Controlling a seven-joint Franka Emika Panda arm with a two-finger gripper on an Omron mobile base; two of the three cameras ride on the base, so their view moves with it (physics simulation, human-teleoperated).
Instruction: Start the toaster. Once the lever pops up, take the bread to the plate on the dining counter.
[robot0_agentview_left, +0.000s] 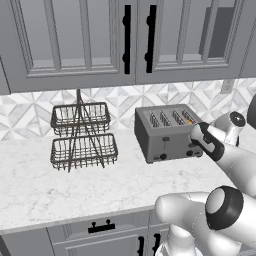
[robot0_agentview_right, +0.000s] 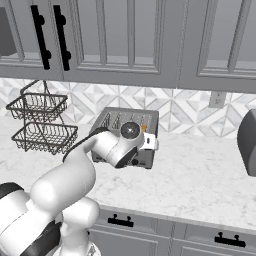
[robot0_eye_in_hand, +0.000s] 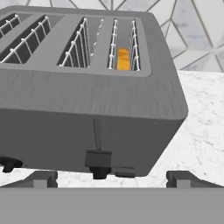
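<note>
Since lever (robot0_eye_in_hand: 98, 158) sits low on toaster (robot0_eye_in_hand: 87, 113) face w/ bread (robot0_eye_in_hand: 124, 58) down in the far-right slot, push looks near done: keep pressing straight down, no sideways slip. Gripper (robot0_eye_in_hand: 110, 178) spread wide, tips flanking lever from just below; bread up & right of it.

toaster (robot0_agentview_left: 165, 134): dark grey metal box with four wire-lined slots on top, standing upright on the marble worktop near the tiled wall
toaster front: small black knobs low on the long face; a lever (robot0_eye_in_hand: 98, 157) sits at the bottom of its vertical track
bread (robot0_eye_in_hand: 123, 58): small golden-orange slice, upright, sunk deep in the end slot at the toaster's right end
</note>
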